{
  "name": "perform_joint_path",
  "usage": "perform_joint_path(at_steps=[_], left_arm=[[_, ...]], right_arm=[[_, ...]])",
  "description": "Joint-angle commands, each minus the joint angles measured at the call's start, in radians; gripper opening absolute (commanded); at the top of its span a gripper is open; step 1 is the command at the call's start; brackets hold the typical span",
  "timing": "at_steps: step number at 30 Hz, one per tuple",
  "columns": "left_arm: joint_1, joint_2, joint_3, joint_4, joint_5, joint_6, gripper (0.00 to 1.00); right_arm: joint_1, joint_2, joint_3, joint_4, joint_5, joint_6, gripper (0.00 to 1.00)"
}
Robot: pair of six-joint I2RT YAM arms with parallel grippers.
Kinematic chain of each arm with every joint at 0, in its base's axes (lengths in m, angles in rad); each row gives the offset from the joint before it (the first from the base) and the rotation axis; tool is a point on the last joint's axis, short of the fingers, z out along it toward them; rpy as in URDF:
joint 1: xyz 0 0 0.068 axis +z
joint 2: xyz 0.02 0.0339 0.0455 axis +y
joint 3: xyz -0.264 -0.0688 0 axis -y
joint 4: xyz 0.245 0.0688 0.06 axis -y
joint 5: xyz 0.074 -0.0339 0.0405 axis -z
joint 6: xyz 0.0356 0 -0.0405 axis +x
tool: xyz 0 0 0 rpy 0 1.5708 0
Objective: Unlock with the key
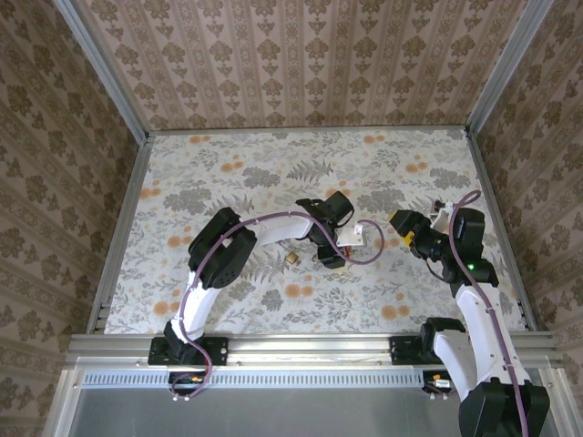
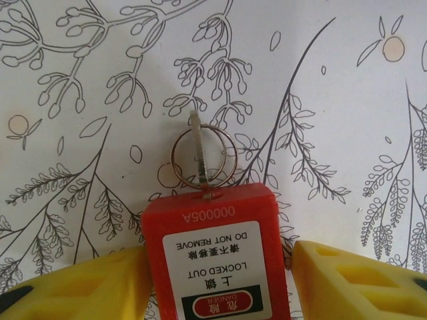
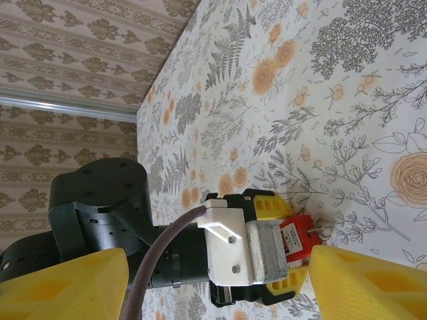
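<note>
Left claw (image 2: 220, 270) parted, red padlock (image 2: 210, 250) between its fingers (image 2: 80, 287), key (image 2: 195, 143) jutting from the padlock's far end

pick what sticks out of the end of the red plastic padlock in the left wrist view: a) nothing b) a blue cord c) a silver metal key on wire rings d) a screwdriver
c: a silver metal key juts from the end of the red plastic padlock, next to its "locked out" label.
</note>
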Motion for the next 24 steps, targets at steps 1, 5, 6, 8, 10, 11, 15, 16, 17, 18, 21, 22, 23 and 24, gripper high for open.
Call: perform_joint_path(at_steps=[1,5,6,8,10,11,15,16,17,18,21,22,23,24], left_arm=[[-0.011,0.075,-0.01,-0.069,0.008,-0.02,0.58],[-0.011,0.038,-0.014,-0.056,0.019,-0.032,0.64],[-0.012,0.017,-0.02,-0.044,0.023,-0.037,0.65],[-0.01,-0.047,-0.049,0.0,0.025,-0.052,0.68],[-0.001,-0.112,-0.075,0.042,0.023,-0.071,0.95],[0.007,-0.145,-0.09,0.06,0.02,-0.083,1.0],[0.029,-0.246,-0.158,0.125,-0.023,-0.112,1.0],[0.03,-0.272,-0.189,0.158,-0.051,-0.117,1.0],[0.032,-0.292,-0.22,0.19,-0.081,-0.126,1.0],[0.032,-0.318,-0.247,0.222,-0.113,-0.138,1.0],[0.041,-0.419,-0.349,0.332,-0.2,-0.2,1.0],[0.044,-0.467,-0.387,0.374,-0.238,-0.23,1.0],[0.047,-0.513,-0.425,0.411,-0.285,-0.26,1.0],[0.049,-0.555,-0.451,0.435,-0.335,-0.284,1.0]], right_arm=[[-0.007,-0.021,0.021,-0.017,-0.021,0.005,0.73],[-0.006,-0.03,0.022,-0.024,-0.023,0.005,0.73],[-0.006,-0.031,0.021,-0.024,-0.024,0.005,0.73],[-0.006,-0.032,0.022,-0.026,-0.02,0.005,0.73],[-0.006,-0.029,0.022,-0.024,-0.016,0.005,0.73],[-0.006,-0.029,0.021,-0.024,-0.014,0.003,0.73],[-0.006,-0.032,0.018,-0.031,-0.01,-0.004,0.73],[-0.004,-0.033,0.013,-0.032,-0.004,-0.006,0.73],[-0.003,-0.033,0.01,-0.038,0.006,-0.011,0.73],[0.0,-0.034,0.008,-0.046,0.013,-0.016,0.73],[0.024,-0.043,0.012,-0.072,0.052,-0.037,0.73],[0.041,-0.048,0.021,-0.079,0.073,-0.046,0.73],[0.062,-0.053,0.04,-0.094,0.102,-0.059,0.73],[0.085,-0.057,0.063,-0.106,0.133,-0.075,0.74]])
